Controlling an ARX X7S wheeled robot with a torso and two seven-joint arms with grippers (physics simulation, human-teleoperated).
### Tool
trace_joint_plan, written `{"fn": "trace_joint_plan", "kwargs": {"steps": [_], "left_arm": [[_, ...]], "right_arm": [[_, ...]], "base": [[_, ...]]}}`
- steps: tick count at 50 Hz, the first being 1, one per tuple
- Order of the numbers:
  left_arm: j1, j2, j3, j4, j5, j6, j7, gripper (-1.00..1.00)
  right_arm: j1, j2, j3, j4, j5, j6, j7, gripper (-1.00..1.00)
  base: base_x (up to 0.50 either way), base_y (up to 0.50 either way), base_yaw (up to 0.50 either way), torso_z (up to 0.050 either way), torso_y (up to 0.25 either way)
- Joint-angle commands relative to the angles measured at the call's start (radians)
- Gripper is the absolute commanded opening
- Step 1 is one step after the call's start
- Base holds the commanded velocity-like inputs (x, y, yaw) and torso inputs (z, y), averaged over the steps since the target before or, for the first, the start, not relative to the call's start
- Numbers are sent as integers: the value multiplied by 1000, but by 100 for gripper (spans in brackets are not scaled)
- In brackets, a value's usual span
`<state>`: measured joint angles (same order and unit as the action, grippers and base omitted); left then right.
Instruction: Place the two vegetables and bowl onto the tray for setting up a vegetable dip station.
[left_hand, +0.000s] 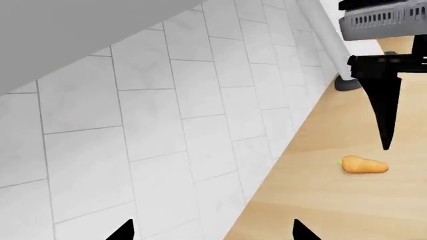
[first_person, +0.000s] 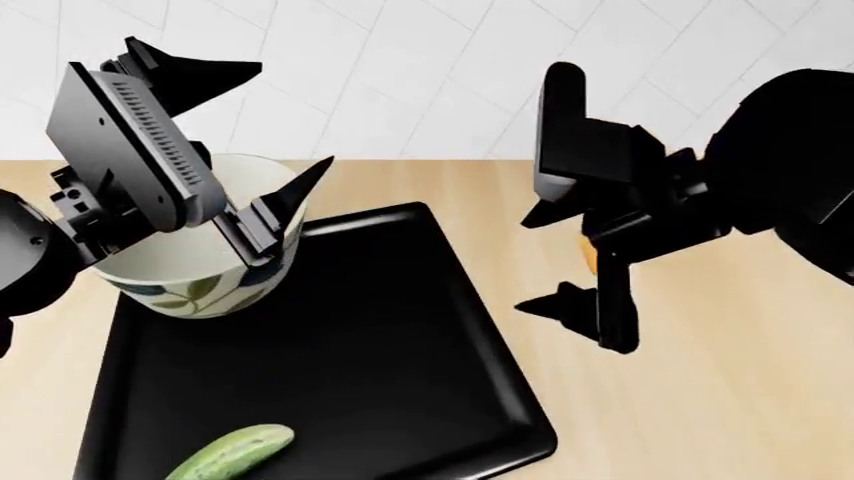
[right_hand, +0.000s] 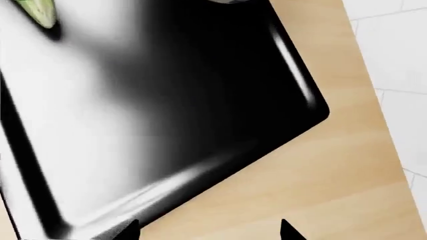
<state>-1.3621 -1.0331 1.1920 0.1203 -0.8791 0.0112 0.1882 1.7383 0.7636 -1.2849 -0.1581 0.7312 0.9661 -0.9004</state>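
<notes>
**Two claws raised over a tray, carrot still on the counter**

Head view: the black tray (first_person: 387, 350) lies on a light wooden counter (first_person: 694, 400) backed by a wall of white tiles (first_person: 400, 70). The bowl (first_person: 180, 270), cream with green leaf painting, sits on the tray's far left corner. The cucumber (first_person: 230, 453) lies on the tray near its front edge, cut off by the picture's lower border. The left claw (first_person: 274, 135) hangs above and partly before the bowl, covering much of its rim; its fingers are spread wide and hold nothing. The right claw (first_person: 587, 260) hangs over the counter just right of the tray, its fingers likewise apart and empty. A sliver of orange shows behind the right claw; most of that object is hidden by the arm.

Left wrist view: the carrot (left_hand: 364, 165) lies on bare wood, close to the foot of the tiled wall, with one black finger (left_hand: 383, 110) of the right claw pointing down just above it, not touching. A pale post (left_hand: 330, 47) leans along the wall beyond.

Right wrist view: the glossy tray fills most of the picture, with an end of the cucumber at one corner.
</notes>
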Motion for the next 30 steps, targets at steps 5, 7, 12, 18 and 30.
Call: {"fn": "trace_joint_plan", "kwargs": {"steps": [5, 7, 12, 18, 30], "left_arm": [[0, -2, -3, 2, 0, -5, 5, 100], [1, -3, -4, 3, -1, -5, 4, 100], [8, -1, -4, -2, 1, 3, 4, 100], [13, -3, -6, -4, 0, 6, 4, 100], [19, -6, -9, -1, -2, 8, 1, 100]], "right_arm": [[37, -137, -133, 487, -261, -273, -122, 100], [50, -168, -162, 594, -312, -336, -150, 100], [74, -234, -204, 800, -397, -468, -191, 100], [96, -290, -239, 927, -448, -489, -210, 100], [83, -345, -227, 1049, -422, -337, -195, 100]], "base": [[0, 0, 0, 0, 0], [0, 0, 0, 0, 0], [0, 0, 0, 0, 0], [0, 0, 0, 0, 0], [0, 0, 0, 0, 0]]}}
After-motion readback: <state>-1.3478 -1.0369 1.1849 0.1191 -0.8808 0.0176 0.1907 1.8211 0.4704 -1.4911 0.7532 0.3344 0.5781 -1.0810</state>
